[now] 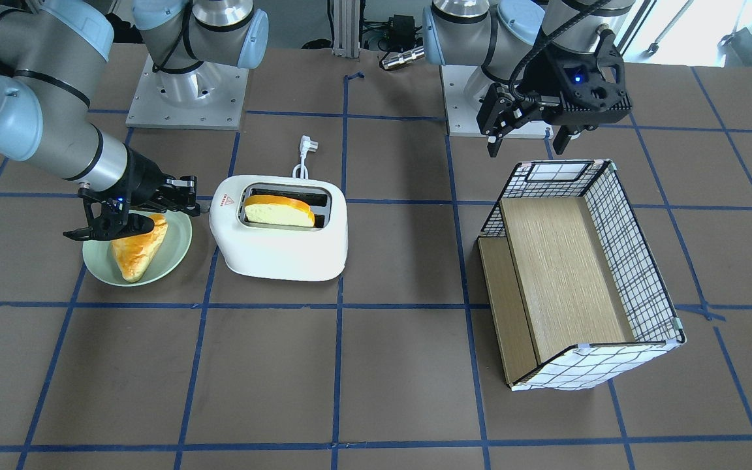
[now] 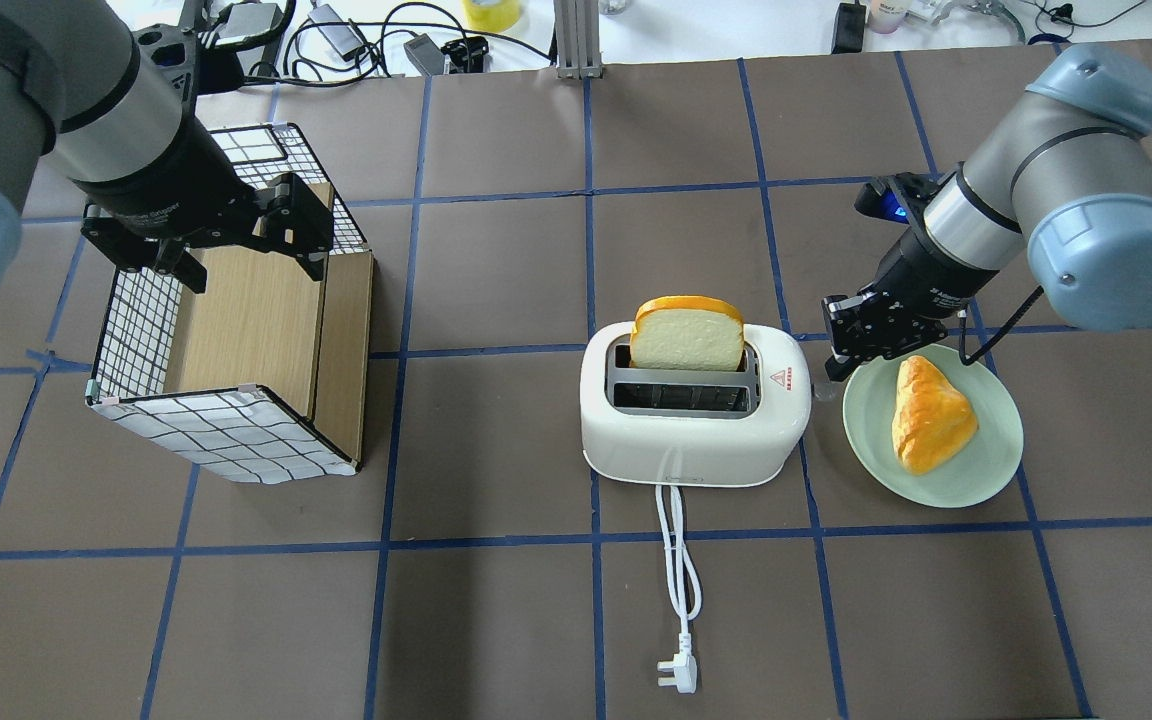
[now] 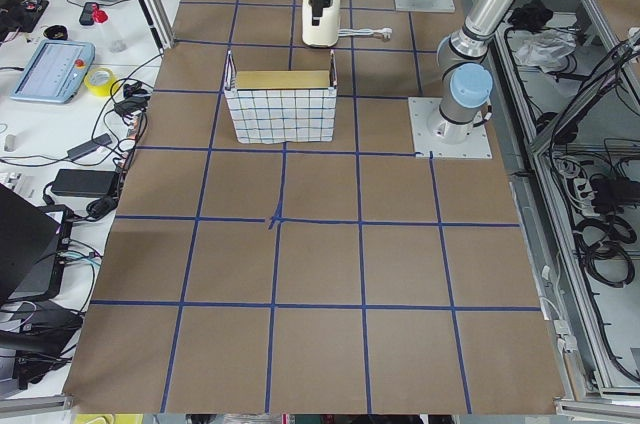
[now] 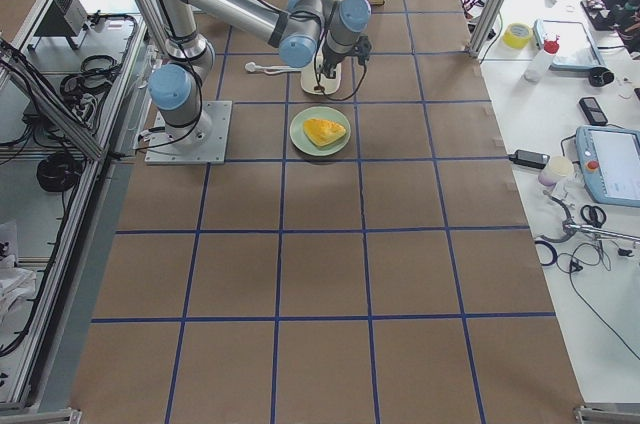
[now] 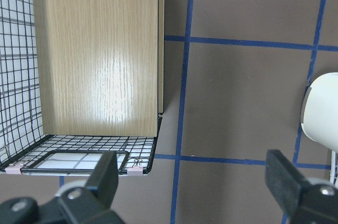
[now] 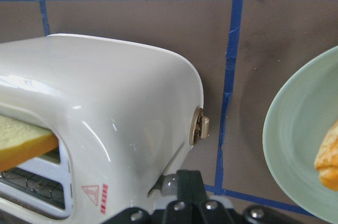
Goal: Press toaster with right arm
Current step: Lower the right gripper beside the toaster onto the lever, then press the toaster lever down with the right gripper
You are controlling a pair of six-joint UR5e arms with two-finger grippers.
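Toaster (image 2: 691, 425) sits mid-table, cord (image 2: 676, 560) trailing to 6 o'clock in the overhead view. We judge it light, stiff, glossy plastic, likely to skid or tip under a skewed push. So no grasp: press straight down on the grey tab (image 6: 168, 185) on its 3 o'clock end, which we take for the lever, near the tan knob (image 6: 199, 127). Right gripper (image 2: 833, 362) hovers just there, fingers closed, holding nothing.

Far slot holds a bread slice (image 2: 688, 335); near slot empty. Plate (image 2: 876, 470) at 3 o'clock carries a pastry (image 2: 931, 415). Basket (image 2: 236, 440) at 9 o'clock stands upright with two wood boards (image 2: 246, 320) inside. Left gripper (image 1: 527, 142) hangs over it, fingers spread, empty.
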